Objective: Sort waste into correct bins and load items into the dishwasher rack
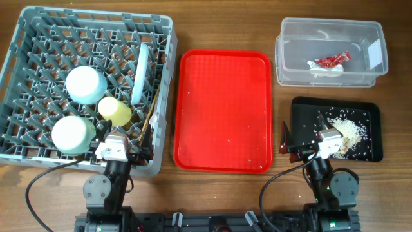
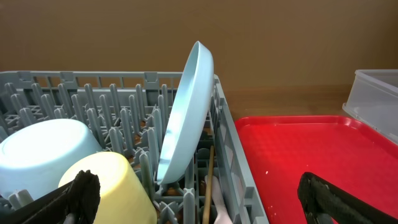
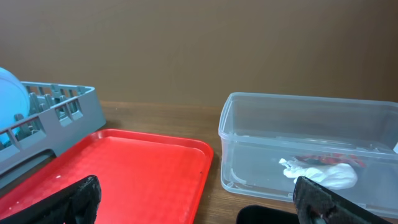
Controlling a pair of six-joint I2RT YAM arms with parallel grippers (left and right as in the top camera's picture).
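Observation:
The grey dishwasher rack (image 1: 26, 38) holds the small white bowl (image 1: 85, 84), pale green bowl (image 1: 73, 134), yellow cup (image 1: 114, 110), upright plate (image 1: 140, 72), chopsticks (image 1: 152, 116) and white fork (image 2: 219, 202). The clear tub (image 1: 302, 71) holds the red-and-white wrapper (image 1: 331, 61) and tissue (image 3: 320, 171). The black tray (image 1: 302, 119) holds rice scraps (image 1: 351, 129). My left gripper (image 1: 119, 149) is open and empty at the rack's near edge. My right gripper (image 1: 309, 149) is open and empty at the black tray's near left corner.
The red serving tray (image 1: 222, 109) lies between the rack and the bins, with a few rice specks on it. The wooden table (image 1: 212, 26) runs around all of them.

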